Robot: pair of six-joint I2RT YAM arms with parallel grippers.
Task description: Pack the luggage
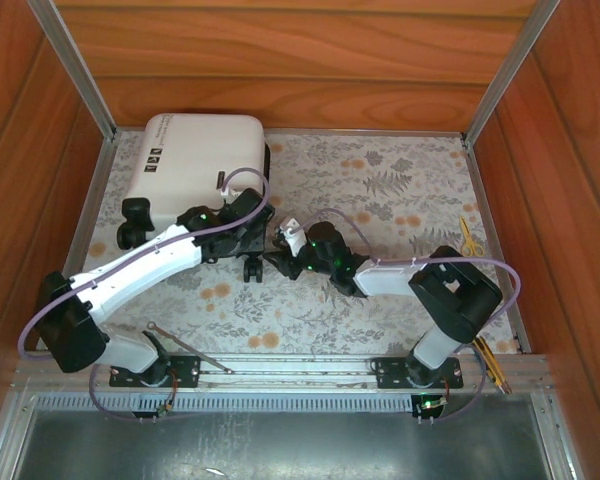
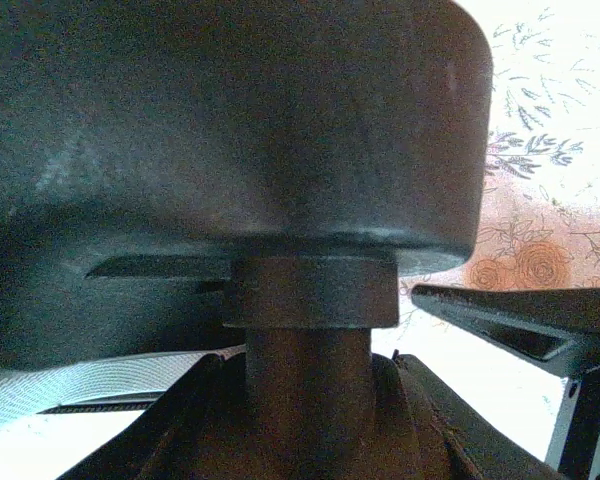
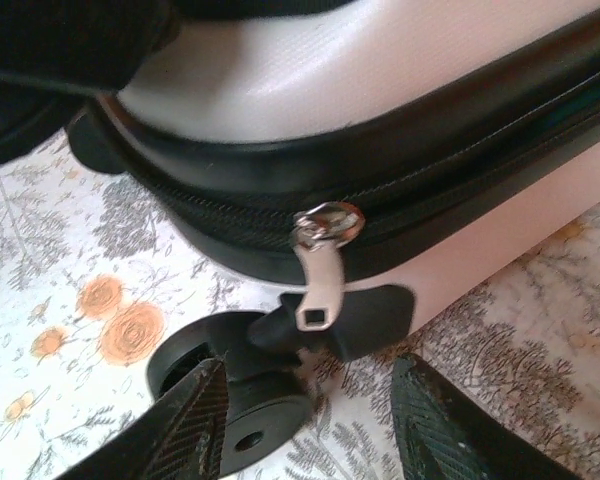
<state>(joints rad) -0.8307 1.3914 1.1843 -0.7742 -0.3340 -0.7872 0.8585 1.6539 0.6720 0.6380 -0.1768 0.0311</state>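
Top external: luggage [image 1: 195, 160] lies flat, wheels [image 1: 135, 212] at its near end.

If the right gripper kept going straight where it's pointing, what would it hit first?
Most likely the silver zipper pull of the luggage, just ahead of the right gripper; the black wheel is slightly beyond. Depth is hard to judge.
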